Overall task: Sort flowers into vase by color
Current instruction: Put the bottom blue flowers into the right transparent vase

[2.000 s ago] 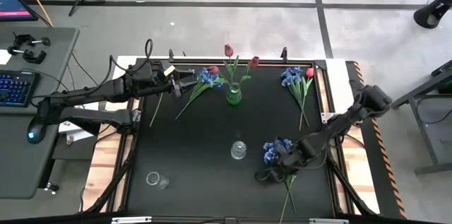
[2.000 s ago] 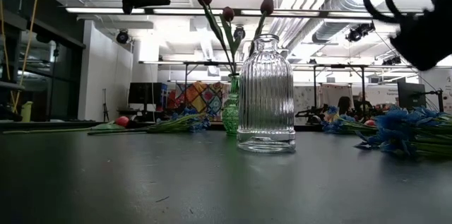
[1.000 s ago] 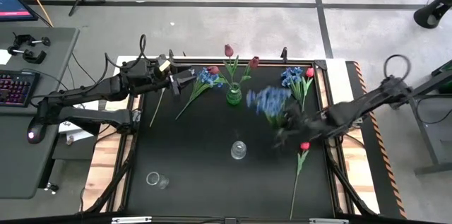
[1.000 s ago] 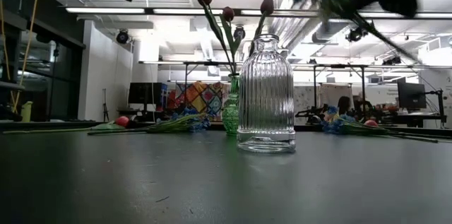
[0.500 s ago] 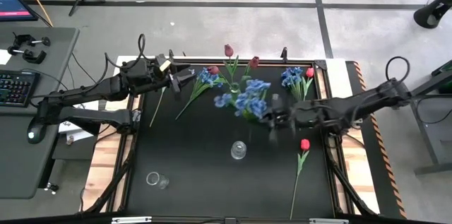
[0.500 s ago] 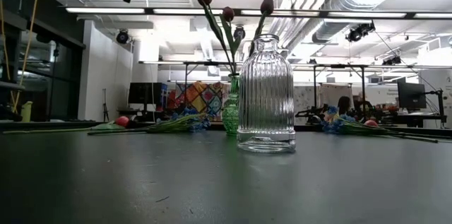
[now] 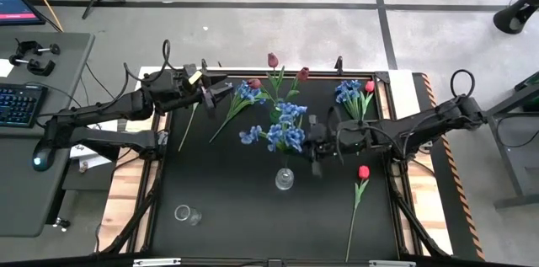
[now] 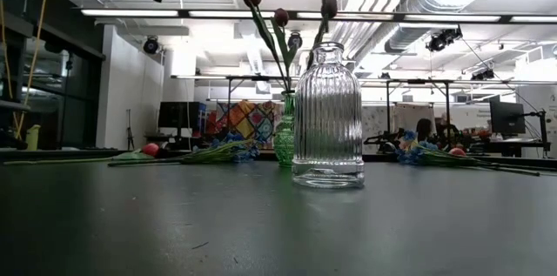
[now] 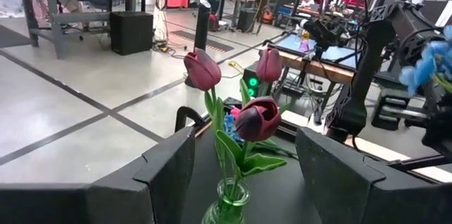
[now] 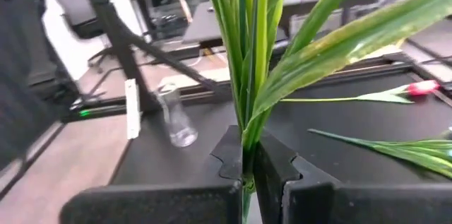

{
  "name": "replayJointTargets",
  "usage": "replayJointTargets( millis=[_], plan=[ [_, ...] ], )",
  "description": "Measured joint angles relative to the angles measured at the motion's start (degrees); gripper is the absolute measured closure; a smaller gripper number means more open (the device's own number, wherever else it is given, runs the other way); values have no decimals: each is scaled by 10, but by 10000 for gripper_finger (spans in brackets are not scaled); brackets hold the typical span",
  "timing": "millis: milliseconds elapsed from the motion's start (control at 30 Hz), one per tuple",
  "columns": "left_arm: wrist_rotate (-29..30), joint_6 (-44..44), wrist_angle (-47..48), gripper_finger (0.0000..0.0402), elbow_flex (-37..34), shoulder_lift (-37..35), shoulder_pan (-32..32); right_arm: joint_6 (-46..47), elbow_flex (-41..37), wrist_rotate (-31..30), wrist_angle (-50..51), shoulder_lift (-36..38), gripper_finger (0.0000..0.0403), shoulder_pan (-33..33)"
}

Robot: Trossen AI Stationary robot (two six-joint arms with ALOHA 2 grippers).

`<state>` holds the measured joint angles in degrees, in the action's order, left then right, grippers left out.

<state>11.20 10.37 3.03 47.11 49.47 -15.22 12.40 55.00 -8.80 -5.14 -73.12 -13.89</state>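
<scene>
My right gripper (image 7: 314, 145) is shut on a bunch of blue flowers (image 7: 282, 130) and holds it in the air just beyond the clear ribbed vase (image 7: 285, 179). A green vase (image 8: 285, 139) behind it holds maroon tulips (image 9: 256, 116). One red tulip (image 7: 363, 172) lies flat on the table at the near right. More blue flowers with a red tulip lie at the far left (image 7: 246, 93) and far right (image 7: 352, 93). My left gripper (image 7: 221, 90) hovers open at the far left, facing the green vase. My right gripper pinches the bunch's green stems (image 10: 248, 155) between its two fingers, low on the stems and below the leaves. The fingers come level from the table's right and lie across the stems. The bunch is lifted clear of the table, blossoms on the fingers' left.
A small glass jar (image 7: 185, 214) stands at the near left. The table's black mat (image 7: 219, 174) lies bare between the jar and the clear vase. A desk with a keyboard (image 7: 18, 103) stands off the table's left side.
My right gripper has carried the blue bunch toward the table's left, from the right half of the table to a spot just beyond the clear vase, staying shut on it. The bunch stays clear of the table. The red tulip has kept its place.
</scene>
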Motion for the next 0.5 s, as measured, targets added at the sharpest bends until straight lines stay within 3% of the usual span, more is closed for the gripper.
replayJointTargets(
  millis=[233,500],
  plan=[
    [-1,0,1,167,0,0,0,1,0,7,18,0,403,-1],
    [-63,-49,7,167,0,-11,0,32,0,-78,-6,-22,403,-4]
  ],
)
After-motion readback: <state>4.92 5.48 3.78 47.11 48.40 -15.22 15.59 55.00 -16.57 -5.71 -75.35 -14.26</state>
